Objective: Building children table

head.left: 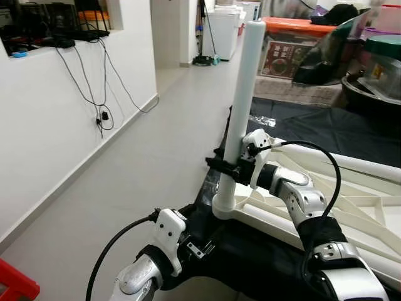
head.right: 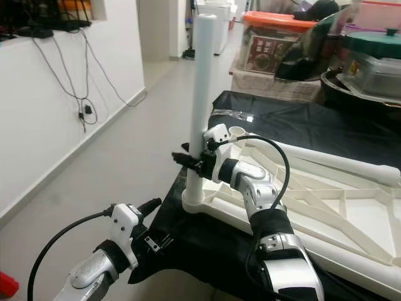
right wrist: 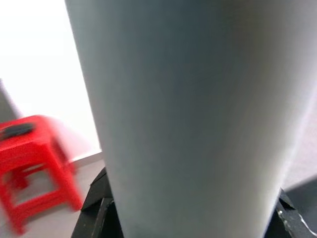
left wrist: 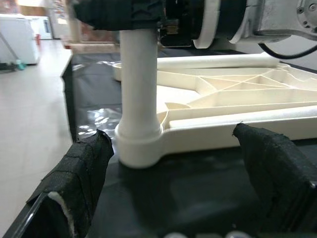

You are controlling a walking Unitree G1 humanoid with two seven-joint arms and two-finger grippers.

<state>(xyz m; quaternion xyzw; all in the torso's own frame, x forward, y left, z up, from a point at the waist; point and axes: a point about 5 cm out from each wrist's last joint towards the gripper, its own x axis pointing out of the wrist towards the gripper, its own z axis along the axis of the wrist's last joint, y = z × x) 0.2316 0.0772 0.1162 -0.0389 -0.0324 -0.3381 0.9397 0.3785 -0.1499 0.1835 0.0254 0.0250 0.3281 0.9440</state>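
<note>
**White leg upright in the corner socket, right gripper clamped on it**

Upside-down cream tabletop [head.left: 351,213], ribbed underside up, lying on a black sheet [head.left: 313,128] over a raised surface, near-left corner at the sheet's edge. Standing upright in that corner's round socket [head.left: 223,207]: a tall white table leg [head.left: 243,94], smooth and tubular, slightly tapered toward the top. A second white leg [head.right: 338,162] lying flat along the far side of the tabletop.

Right arm bent at the elbow, reaching forward and left from the near right, wrist level. Right gripper [head.left: 227,168] clamped around the leg's lower part, just above the socket, black fingers wrapped either side of the tube.

Left arm low at the near left, forearm angled up toward the corner. Left gripper [left wrist: 178,173] spread wide, fingertips [left wrist: 86,163] short of the socket and tabletop edge, apparently not touching it, though hard to judge.

Beyond: pale floor [head.left: 156,144], white wall with dangling cables [head.left: 100,94], storage boxes [head.left: 294,47] at the far right, a red stool [right wrist: 34,163], blurred.
</note>
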